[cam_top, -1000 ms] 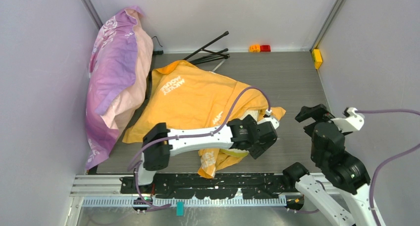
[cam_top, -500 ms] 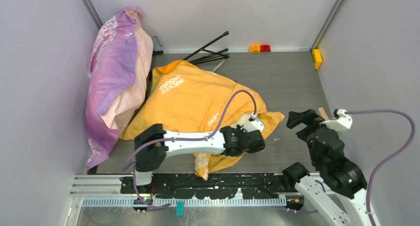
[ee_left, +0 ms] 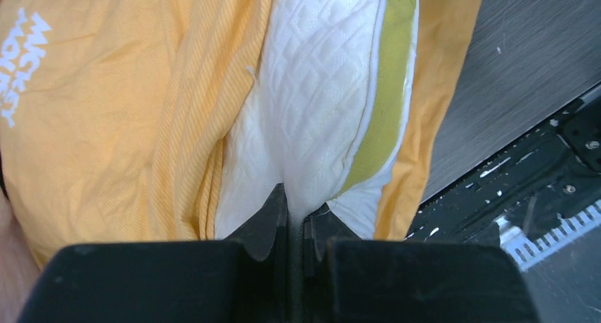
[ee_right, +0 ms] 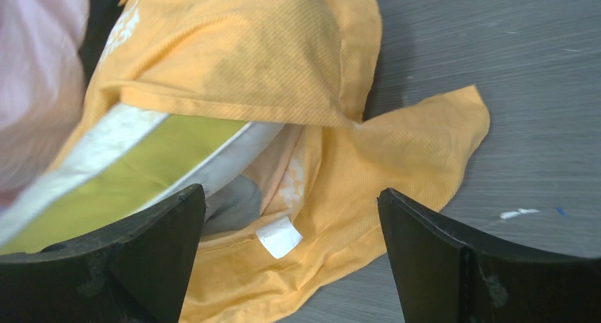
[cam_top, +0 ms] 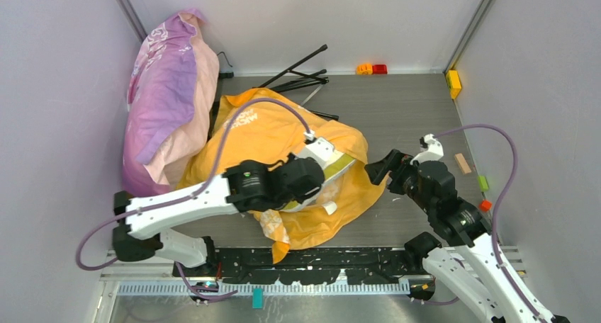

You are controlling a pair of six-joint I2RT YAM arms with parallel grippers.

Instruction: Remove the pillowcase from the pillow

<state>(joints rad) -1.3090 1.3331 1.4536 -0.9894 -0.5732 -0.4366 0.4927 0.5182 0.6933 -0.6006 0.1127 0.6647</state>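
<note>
Left gripper pinching cream quilted corner of pillow — fingers closed tight on it, yellow-olive side band showing just beside pinch. Pillowcase lying crumpled mid-table, orange fabric covering most of pillow, open end facing right with pillow corner poking out. Right gripper hovering near that open end — fingers spread wide, holding nothing. White tag showing on orange fabric beneath it. Pink-purple floral pillow leaning against left wall, just beside pillowcase.

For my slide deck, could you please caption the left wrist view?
Left end effector pinching the quilted white pillow protruding from the orange pillowcase.
</note>
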